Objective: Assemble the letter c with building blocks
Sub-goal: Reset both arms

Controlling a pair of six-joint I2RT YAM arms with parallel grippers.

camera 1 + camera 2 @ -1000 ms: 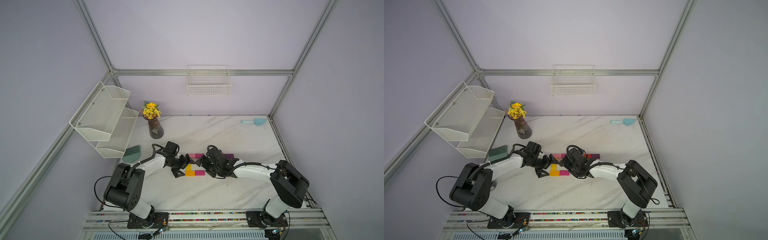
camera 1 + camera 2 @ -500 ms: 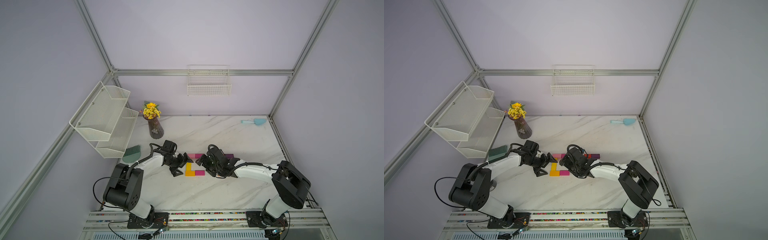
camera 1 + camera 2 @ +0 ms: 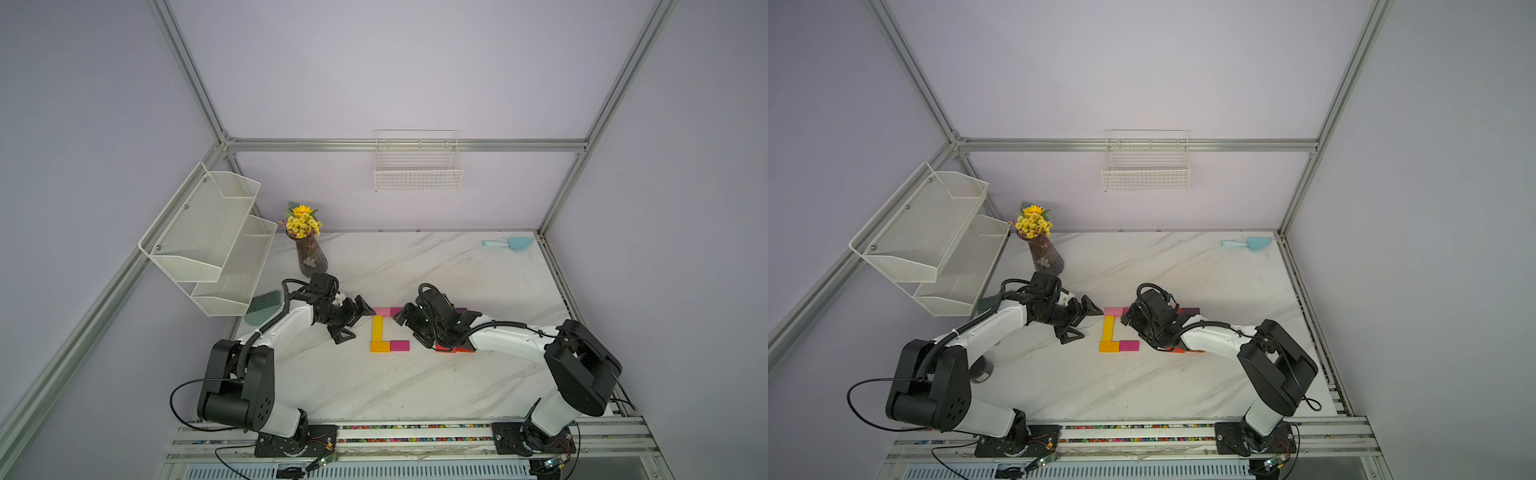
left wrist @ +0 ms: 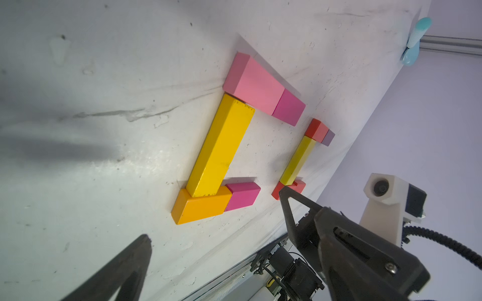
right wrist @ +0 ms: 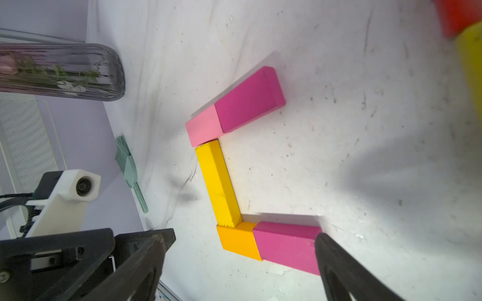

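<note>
Five building blocks lie joined in a C: a light pink one (image 3: 381, 311) and a magenta one (image 4: 289, 106) along the top, a long yellow one (image 3: 377, 328) (image 4: 221, 146) as the spine, an orange one (image 3: 380, 346) and a magenta one (image 3: 400, 345) along the bottom. A second group, red (image 4: 317, 130), dark purple (image 4: 329, 137) and yellow (image 4: 298, 161), lies partly under the right arm. My left gripper (image 3: 355, 322) (image 4: 215, 217) stands open just left of the C. My right gripper (image 3: 409, 330) (image 5: 240, 242) hangs open at its right side. Neither holds anything.
A vase of yellow flowers (image 3: 309, 257) stands behind the left arm, a green brush (image 3: 264, 307) beside it under the white wire shelf (image 3: 208, 241). A light blue scoop (image 3: 509, 244) lies at the back right corner. Coloured beads (image 3: 415, 427) fill the front rail.
The left arm has drawn back a little to the left, away from the blocks. The right arm has hardly moved. Both grippers stay open.
</note>
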